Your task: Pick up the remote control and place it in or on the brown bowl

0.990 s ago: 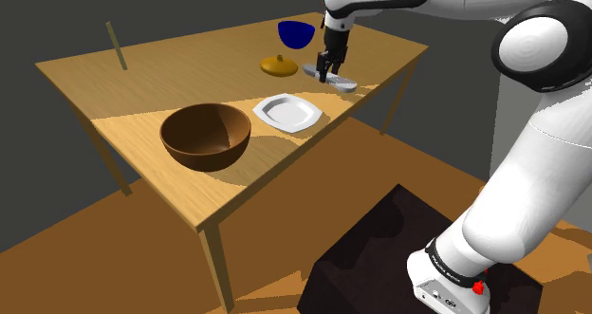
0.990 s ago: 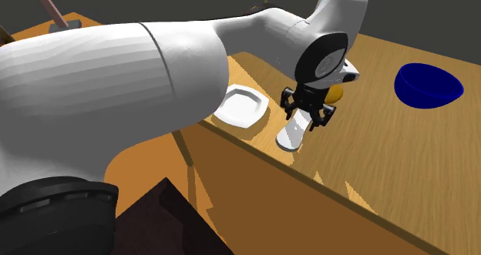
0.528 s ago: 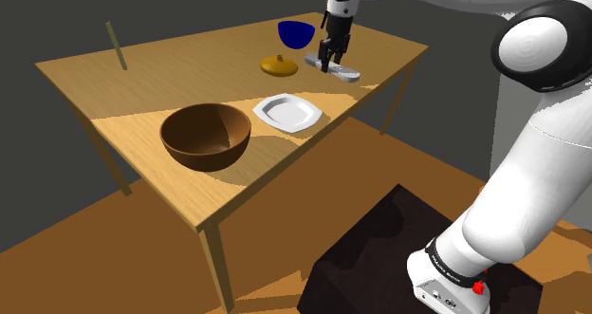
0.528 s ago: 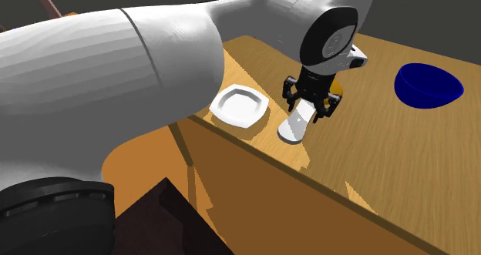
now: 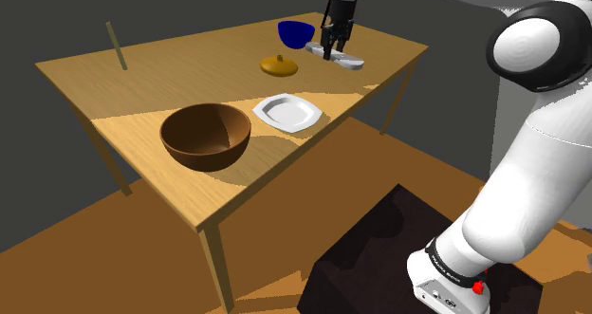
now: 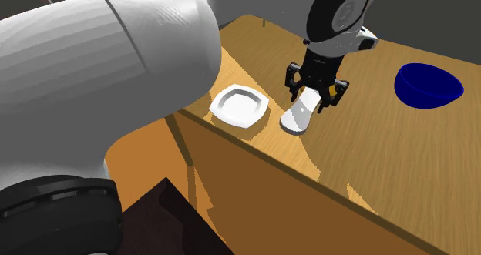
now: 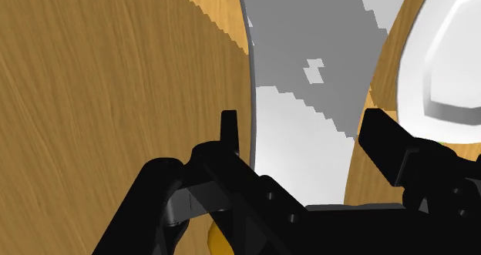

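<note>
As the hand (image 5: 329,54) clasps its width, grey remote (image 5: 351,63), long axis toward table (image 5: 142,84) edge.

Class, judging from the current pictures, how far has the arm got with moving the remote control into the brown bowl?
Done: the gripper is shut on the grey remote control, fingers clasping its long edges. In hand: holding it at the table end where the blue bowl stands. Left: carrying it past the white plate to the brown bowl, then releasing it there.

Black claw (image 6: 314,98), pale grey remote (image 6: 297,117), brown bowl (image 5: 205,135), deep blue bowl (image 6: 428,85), white plate (image 6: 240,107), wood-grained tan table (image 5: 142,84).
</note>
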